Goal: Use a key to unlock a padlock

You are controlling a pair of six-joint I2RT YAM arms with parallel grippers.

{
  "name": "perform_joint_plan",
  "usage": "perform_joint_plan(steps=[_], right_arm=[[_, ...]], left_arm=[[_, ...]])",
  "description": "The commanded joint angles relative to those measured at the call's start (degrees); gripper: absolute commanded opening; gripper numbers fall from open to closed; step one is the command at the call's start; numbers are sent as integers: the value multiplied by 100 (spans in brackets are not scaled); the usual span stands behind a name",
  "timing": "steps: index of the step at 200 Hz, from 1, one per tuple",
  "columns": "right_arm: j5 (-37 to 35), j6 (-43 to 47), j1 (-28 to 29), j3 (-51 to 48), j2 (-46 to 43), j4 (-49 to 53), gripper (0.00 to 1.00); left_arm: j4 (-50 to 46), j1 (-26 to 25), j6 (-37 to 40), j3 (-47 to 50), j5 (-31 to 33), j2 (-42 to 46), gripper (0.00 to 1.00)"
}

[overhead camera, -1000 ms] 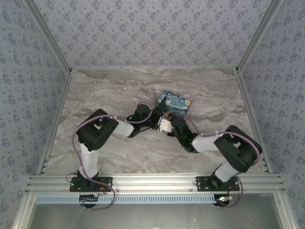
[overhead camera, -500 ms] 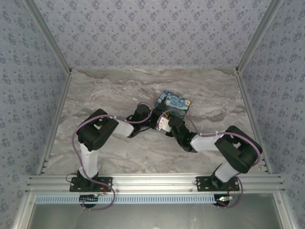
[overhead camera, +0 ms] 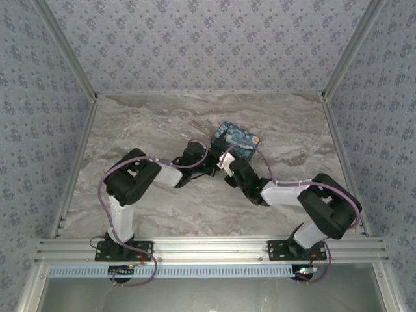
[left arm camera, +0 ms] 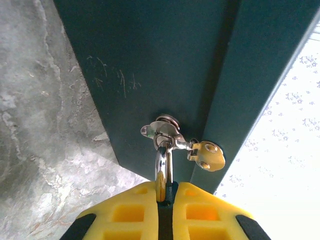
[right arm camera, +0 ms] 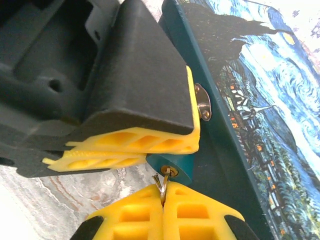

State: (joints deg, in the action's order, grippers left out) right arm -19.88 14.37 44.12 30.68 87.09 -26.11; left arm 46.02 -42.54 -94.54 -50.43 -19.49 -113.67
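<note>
**At the box's hasp: padlock clamped, key at the keyhole**

Toward the far edge of the marble-patterned table, a little right of its middle, lies a rectangular box with a starry-night print on its lid and plain dark teal sides. Both arms meet at its near-left side.

The padlock hangs there from the box's small silvery hasp. It is tiny, with a teal-blue body and a thin, shiny shackle that loops through the hasp's staple. A round brass keyhole shows on the underside of the body.

The left tool is closed narrow on the padlock, with the body squeezed between its yellow pads and the shackle rising out of the slit between them.

The right tool is pressed fully together on the key. This is a very thin sliver of metal standing out from between its yellow fingertips, with its tip at the brass keyhole. How far the key sits inside cannot be told.

The two tools are just beside each other, nearly touching at the padlock.
</note>
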Motion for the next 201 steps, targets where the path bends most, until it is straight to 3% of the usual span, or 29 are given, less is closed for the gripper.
perform_joint_plan(steps=[1, 12, 135, 201], right_arm=[[703, -770, -11, -98, -174, -449, 0], [780, -954, -53, -173, -167, -517, 0], [1659, -2846, -633, -777, 87, -1377, 0], [2172, -3950, -1030, -1176, -23, -1931, 0]], left_arm=[[118, -68, 76, -18, -39, 169, 0], [94, -69, 88, -21, -38, 164, 0], [-508, 87, 519, 97, 74, 569, 51], [-1156, 436, 1324, 148, 297, 1532, 61]])
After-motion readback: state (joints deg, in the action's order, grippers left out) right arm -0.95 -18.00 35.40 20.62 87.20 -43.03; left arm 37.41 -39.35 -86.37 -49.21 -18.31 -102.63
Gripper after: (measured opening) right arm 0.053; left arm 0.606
